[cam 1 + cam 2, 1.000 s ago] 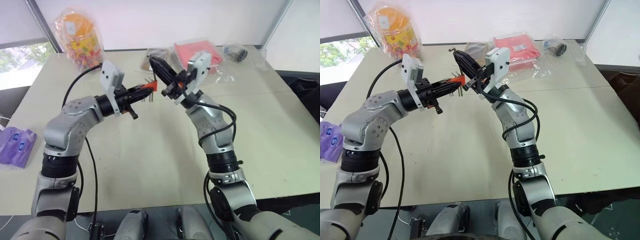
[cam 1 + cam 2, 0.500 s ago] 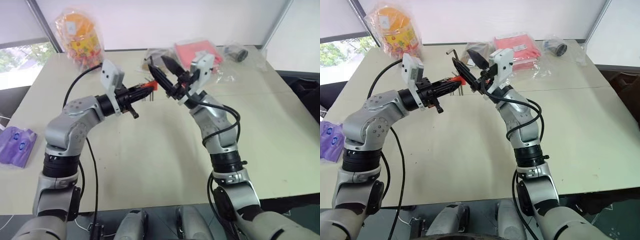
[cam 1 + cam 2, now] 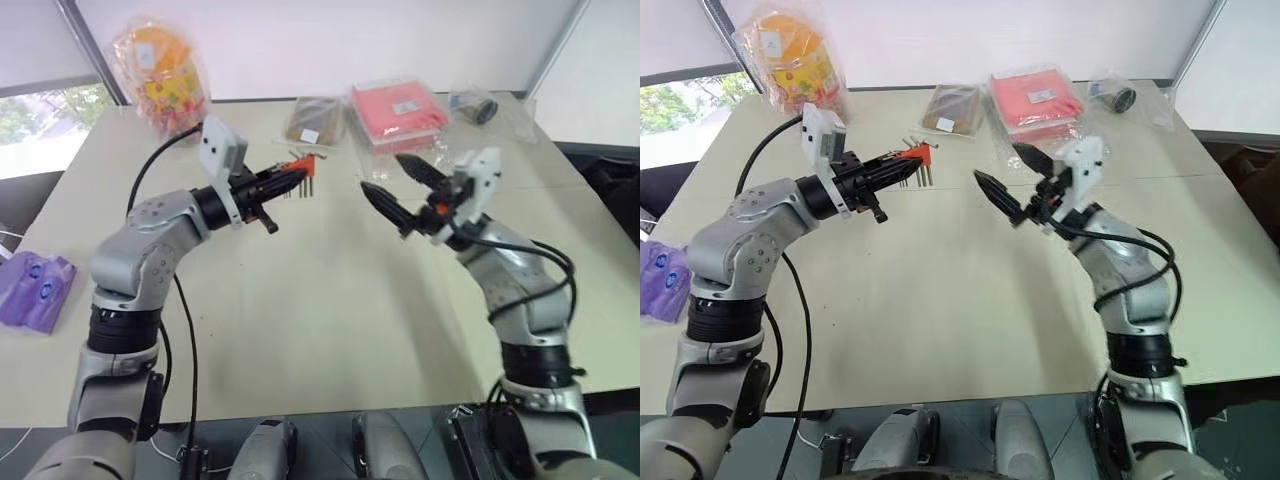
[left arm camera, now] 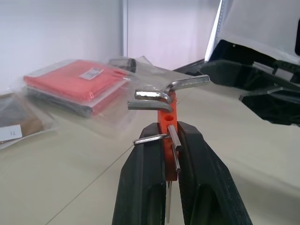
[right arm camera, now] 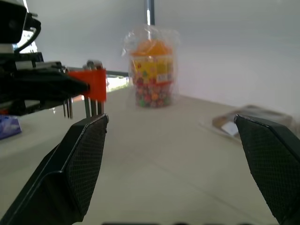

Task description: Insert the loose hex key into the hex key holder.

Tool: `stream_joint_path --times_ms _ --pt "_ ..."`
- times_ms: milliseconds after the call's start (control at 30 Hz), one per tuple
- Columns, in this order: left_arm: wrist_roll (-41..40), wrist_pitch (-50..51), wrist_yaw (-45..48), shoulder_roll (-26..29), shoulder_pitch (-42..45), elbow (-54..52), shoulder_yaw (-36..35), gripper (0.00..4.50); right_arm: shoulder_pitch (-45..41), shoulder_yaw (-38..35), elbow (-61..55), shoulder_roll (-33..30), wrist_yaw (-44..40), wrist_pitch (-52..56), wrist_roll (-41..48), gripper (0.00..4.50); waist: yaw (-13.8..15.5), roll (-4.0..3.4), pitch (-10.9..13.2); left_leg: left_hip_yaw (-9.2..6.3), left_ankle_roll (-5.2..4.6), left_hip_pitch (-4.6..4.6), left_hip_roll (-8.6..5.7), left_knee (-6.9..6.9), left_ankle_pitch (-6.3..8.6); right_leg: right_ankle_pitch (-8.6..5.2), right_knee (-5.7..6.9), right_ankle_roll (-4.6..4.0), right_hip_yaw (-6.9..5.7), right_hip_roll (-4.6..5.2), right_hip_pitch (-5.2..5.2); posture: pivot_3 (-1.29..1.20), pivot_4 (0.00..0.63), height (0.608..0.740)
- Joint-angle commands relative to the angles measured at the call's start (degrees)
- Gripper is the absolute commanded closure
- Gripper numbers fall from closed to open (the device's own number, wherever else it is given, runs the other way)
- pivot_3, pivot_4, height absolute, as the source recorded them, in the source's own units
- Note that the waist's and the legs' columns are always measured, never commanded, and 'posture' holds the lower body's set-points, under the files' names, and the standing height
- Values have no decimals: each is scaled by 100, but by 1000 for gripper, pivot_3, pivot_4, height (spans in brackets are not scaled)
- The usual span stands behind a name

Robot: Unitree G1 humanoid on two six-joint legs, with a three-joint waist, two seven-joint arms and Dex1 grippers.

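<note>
The hex key holder (image 4: pixel 167 123), a small orange-red plastic block, sits clamped between the two black fingers of the left gripper (image 3: pixel 288 177), held up above the table (image 3: pixel 330 290) on the left. Several thin grey metal keys stick out of it, bent in an L; I cannot tell which one is the loose hex key, but the right gripper (image 3: pixel 393 188) carries nothing and its jaws stand wide apart, well to the right of the holder. I judge the insertion done or nearly done. To finish well, the left gripper should keep the block steady and lower it gently. The table is matte beige; on its far side lie a red packet (image 3: pixel 398 108) in clear film and a candy jar (image 3: pixel 160 75).
</note>
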State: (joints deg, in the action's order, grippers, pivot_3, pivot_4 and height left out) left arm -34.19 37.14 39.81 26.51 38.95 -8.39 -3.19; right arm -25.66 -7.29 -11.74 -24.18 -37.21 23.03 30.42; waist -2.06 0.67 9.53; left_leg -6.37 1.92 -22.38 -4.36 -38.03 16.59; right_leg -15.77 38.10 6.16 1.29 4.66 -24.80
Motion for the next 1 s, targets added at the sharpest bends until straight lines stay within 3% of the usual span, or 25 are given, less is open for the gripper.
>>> stream_joint_path --times_ms 33,167,267,500,700,833,1000 --pt "-101 10 -59 -255 -28 33 5 4500 230 -376 -627 -586 -228 433 368 36 7 0 0 0 0 0 0 0 0 0 0 0 0 0 0 0 150 740" --pt "-346 500 -186 -965 -10 445 244 4500 516 -516 -874 -1805 -927 680 289 36 131 -1 1 9 -8 0 -1 -9 4 0 -6 0 -2 -6 6 0 150 740" --pt "-419 957 -67 -1268 -56 730 552 4500 558 -536 -896 -2330 -1226 680 216 36 145 0 2 10 -12 1 -1 -13 5 0 -11 0 -2 -8 13 0 150 740" --pt "-1083 2552 -950 -2391 249 2029 -21 4500 678 -597 -1203 -2359 -1027 789 291 36 156 4 3 10 -16 3 1 -16 8 0 -11 1 -2 -4 17 0 150 740" --pt "-920 3109 -1653 -2623 311 2795 -342 4500 962 -756 -1531 -2313 -797 937 355 36 149 5 3 10 -16 4 0 -18 8 0 -10 1 -2 -2 17 0 150 740" --pt "-756 3292 -1781 -2533 241 2864 -270 2770 1021 -799 -1610 -2301 -714 977 397 0 165 5 3 11 -15 5 0 -18 7 0 -10 1 -1 -3 17 0 150 740" --pt "-410 3165 -1618 -2073 104 2533 53 149 1013 -737 -1575 -2276 -693 934 377 0 164 9 -4 11 -14 14 0 -18 7 0 -13 1 -1 0 30 0 150 740"
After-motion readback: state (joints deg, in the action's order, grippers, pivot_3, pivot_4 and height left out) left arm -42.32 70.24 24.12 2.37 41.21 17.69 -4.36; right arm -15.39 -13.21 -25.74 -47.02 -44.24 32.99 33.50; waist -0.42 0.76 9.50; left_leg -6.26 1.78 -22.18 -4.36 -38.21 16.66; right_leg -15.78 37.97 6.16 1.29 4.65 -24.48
